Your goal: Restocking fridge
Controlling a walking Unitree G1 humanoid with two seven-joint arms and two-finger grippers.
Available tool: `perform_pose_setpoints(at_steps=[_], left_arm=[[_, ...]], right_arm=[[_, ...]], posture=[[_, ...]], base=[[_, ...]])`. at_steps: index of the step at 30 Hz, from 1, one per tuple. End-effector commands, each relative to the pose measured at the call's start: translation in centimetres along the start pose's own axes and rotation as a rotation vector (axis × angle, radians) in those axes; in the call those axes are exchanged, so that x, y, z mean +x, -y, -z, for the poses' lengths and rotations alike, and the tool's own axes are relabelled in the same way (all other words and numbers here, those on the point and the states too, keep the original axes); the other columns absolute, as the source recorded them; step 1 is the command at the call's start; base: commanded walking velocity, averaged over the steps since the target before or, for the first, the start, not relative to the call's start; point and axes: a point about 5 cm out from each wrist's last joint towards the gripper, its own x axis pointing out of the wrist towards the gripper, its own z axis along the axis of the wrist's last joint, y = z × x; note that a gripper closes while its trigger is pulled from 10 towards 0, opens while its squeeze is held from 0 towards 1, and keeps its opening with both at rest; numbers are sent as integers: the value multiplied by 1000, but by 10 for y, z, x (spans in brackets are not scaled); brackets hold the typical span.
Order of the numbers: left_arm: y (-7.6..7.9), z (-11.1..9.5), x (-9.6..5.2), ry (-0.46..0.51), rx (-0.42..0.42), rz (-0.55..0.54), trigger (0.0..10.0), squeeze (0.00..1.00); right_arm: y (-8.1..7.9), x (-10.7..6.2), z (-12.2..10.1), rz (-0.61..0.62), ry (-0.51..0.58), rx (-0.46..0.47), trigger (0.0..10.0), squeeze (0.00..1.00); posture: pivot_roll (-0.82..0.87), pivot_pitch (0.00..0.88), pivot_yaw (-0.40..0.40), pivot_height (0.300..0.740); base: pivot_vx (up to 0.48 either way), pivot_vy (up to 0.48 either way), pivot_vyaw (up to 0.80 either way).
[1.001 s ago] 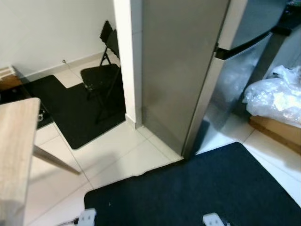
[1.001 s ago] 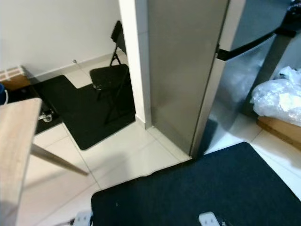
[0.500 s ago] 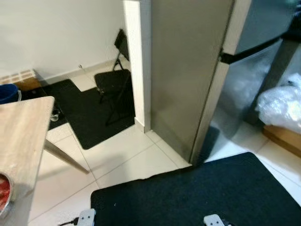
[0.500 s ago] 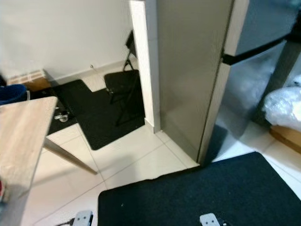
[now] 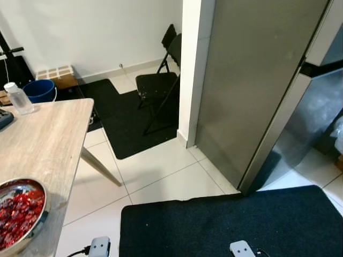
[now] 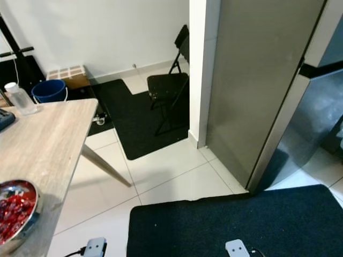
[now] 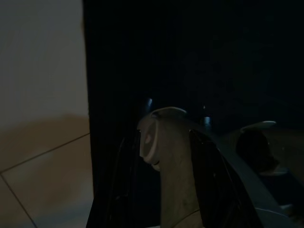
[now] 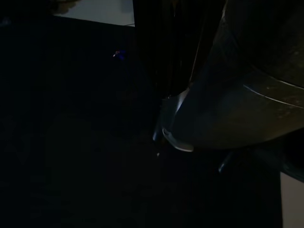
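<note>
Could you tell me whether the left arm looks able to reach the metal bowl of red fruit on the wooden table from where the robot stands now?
Probably yes: the bowl sits at the table edge on the robot's left, nothing blocking it, though the arm hangs low.

Fridge (image 5: 257,91): top and right side cut off by frame edge. Bowl (image 5: 19,214) of red fruit: left part cut off. Table (image 5: 43,139): left and near parts out of frame. Bottle (image 5: 17,98): contents too small to tell. 2 wrist views: too dark to read.
</note>
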Motion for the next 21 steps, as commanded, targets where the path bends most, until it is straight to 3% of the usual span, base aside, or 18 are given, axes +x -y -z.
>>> perform_pose_setpoints(at_steps=[1,3,7,21], left_arm=[[0,3,-1,-16,9,5,10000,0],[-1,3,-1,-12,-4,-5,10000,0],[-2,3,-1,-5,-35,-8,10000,0],[1,2,0,-6,-11,9,10000,0]], right_arm=[[-1,0,2,3,-6,1,10000,0],[-1,0,2,4,-8,-2,10000,0],[1,0,1,8,-8,-5,10000,0],[2,0,-2,11,-4,-7,10000,0]], posture=[[-34,0,13,740],[-31,0,12,740],[-31,0,10,740],[-33,0,8,740]], base=[[0,-472,0],[0,-471,0],[0,0,0],[0,-34,0]])
